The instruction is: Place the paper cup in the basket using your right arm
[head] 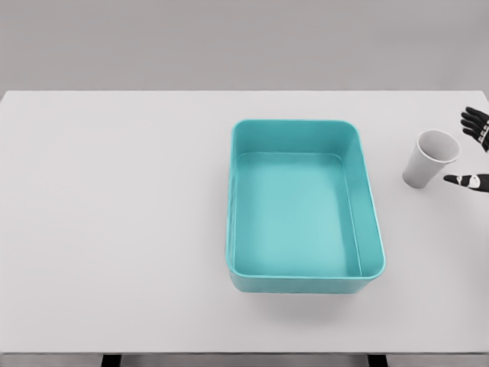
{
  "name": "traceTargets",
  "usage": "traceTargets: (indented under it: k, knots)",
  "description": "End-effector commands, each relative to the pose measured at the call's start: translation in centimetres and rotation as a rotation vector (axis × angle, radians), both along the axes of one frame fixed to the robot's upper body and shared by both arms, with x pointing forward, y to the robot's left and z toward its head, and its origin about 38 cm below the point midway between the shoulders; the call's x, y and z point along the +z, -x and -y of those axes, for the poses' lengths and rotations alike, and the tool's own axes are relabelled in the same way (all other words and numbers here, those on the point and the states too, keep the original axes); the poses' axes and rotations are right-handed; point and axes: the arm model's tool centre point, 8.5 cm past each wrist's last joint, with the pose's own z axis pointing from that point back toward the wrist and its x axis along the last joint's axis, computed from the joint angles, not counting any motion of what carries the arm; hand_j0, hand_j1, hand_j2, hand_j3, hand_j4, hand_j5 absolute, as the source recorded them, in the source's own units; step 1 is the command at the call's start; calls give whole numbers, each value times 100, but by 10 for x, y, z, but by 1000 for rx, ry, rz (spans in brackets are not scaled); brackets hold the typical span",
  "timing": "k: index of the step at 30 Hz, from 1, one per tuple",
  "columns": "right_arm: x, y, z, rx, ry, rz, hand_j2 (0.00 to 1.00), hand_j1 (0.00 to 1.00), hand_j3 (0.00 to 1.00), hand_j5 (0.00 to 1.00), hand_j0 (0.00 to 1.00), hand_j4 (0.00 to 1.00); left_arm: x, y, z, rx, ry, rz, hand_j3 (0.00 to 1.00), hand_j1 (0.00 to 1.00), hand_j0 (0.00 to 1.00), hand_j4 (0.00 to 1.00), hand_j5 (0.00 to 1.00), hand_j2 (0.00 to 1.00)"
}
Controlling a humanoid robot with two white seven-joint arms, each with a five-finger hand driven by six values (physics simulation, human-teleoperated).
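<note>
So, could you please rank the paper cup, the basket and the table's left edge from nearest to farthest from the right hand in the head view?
1. Paper cup, just left of the right hand.
2. Basket, mid-table.
3. Table's left edge, far side.

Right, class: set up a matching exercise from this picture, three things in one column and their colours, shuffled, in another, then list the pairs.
Things:
1. basket
2. paper cup
3. right hand, its fingers

Descriptions:
A. black
B. white
C. teal

Pairs: 1-C, 2-B, 3-A
</note>
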Motion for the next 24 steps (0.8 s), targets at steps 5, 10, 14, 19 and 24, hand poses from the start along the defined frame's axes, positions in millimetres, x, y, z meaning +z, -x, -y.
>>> traceTargets:
  k: [5,10,14,19,24]
  knots:
    - [-18,3,11,-41,-27,-48,100,100,100,100,100,100,0,0,0,1,-1,1,100,100,100,100,100,100]
    - [-24,6,23,-89,-98,-52,100,100,100,100,100,100,0,0,0,1,-1,-1,100,100,100,100,100,100]
    - [-37,3,9,-79,-139,-65,100,100,100,100,100,100,0,0,0,-1,0,1,100,100,100,100,100,100]
    - [-48,1,5,-93,-172,-82,100,100,100,100,100,100,0,0,0,1,0,1,100,100,100,100,100,100]
    - [-53,-2,-1,-100,-212,-84,100,100,100,100,100,100,0,1,0,1,0,-2,100,100,100,100,100,100]
